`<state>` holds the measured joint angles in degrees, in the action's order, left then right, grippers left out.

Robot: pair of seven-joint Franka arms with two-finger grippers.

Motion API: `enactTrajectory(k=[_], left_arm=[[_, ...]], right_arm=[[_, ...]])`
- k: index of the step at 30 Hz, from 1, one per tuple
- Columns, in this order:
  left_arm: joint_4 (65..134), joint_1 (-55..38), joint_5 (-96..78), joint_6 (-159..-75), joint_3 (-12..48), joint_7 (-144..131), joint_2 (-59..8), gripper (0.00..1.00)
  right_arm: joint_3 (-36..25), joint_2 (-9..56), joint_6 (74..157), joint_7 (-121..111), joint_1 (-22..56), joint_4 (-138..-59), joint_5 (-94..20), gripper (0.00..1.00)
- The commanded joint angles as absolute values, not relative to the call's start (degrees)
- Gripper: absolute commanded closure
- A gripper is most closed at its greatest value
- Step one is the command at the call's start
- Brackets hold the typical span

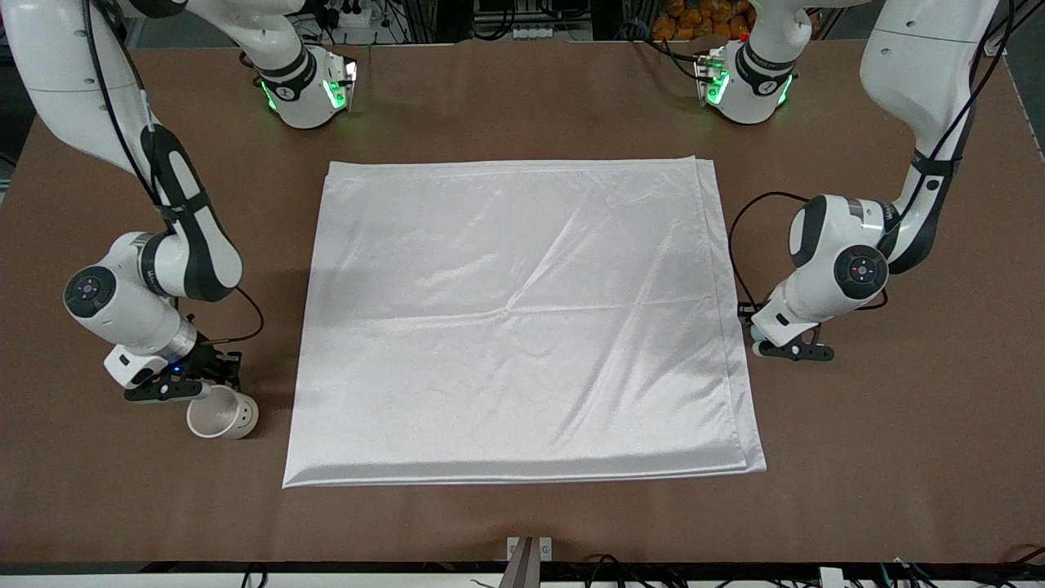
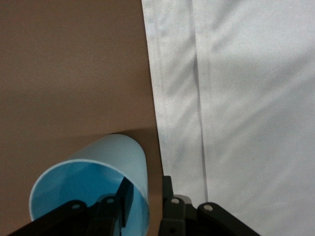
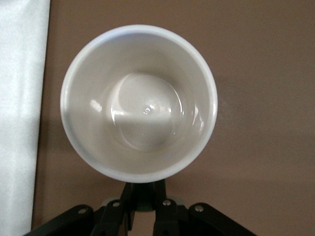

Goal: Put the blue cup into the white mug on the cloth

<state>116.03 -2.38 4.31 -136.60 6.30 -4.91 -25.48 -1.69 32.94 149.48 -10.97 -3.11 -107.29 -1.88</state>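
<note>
Brown tabletop [image 1: 522, 106] carries the cloth [image 1: 522, 318], spread flat in its middle, creased, with nothing on it. Both cups sit off the cloth on bare table, so the task is at its start.

Beside the cloth's edge toward the right arm's end, the right gripper [image 1: 189, 384] is down at the white mug [image 1: 222, 412]. In the right wrist view its fingers are nearly closed at the mug's [image 3: 139, 103] rim, apparently on the handle, though the handle itself is hidden under the rim.

Just beside the cloth's edge toward the left arm's end, the left gripper [image 1: 785, 349] is low over the table. Its wrist view shows the blue cup [image 2: 93, 191] with one finger inside the rim and the other outside, closing on the wall. From the front the cup is nearly hidden by the gripper.

Still to do: carry the mug onto the cloth and set it upright, then lift the blue cup over and lower it inside the mug.
</note>
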Motion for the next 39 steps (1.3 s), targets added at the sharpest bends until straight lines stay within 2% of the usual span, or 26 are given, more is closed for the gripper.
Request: enactTrajectory(k=[1,8,16,22,28,39], left_arm=[[115.49,-2.02,5.8,-137.2,6.5,-5.36,-25.75,1.0],[115.23,-2.02,5.89,-137.11,6.33,-4.66,-25.31,1.0],[115.14,-1.58,5.89,-137.11,6.33,-4.66,-23.82,1.0],[115.31,-1.58,5.89,-136.5,6.33,-4.57,-20.57,1.0],[115.23,-1.58,5.98,-134.22,6.33,-3.6,-16.27,1.0],[114.26,-1.49,5.89,-124.65,6.42,-3.43,-4.93,1.0]], right_arm=[[-0.97,33.14,145.91,-11.16,-2.73,-103.98,-2.64,1.0],[-0.88,32.87,135.54,-6.51,-0.18,-97.66,-2.72,1.0],[-0.88,32.61,125.52,3.07,6.23,-91.32,-2.64,1.0],[-0.88,31.64,121.74,6.4,12.91,-89.56,-2.81,1.0],[-0.79,32.17,116.81,16.77,20.38,-84.56,-2.81,1.0],[-0.88,34.27,117.33,33.03,32.77,-83.94,-2.46,1.0]])
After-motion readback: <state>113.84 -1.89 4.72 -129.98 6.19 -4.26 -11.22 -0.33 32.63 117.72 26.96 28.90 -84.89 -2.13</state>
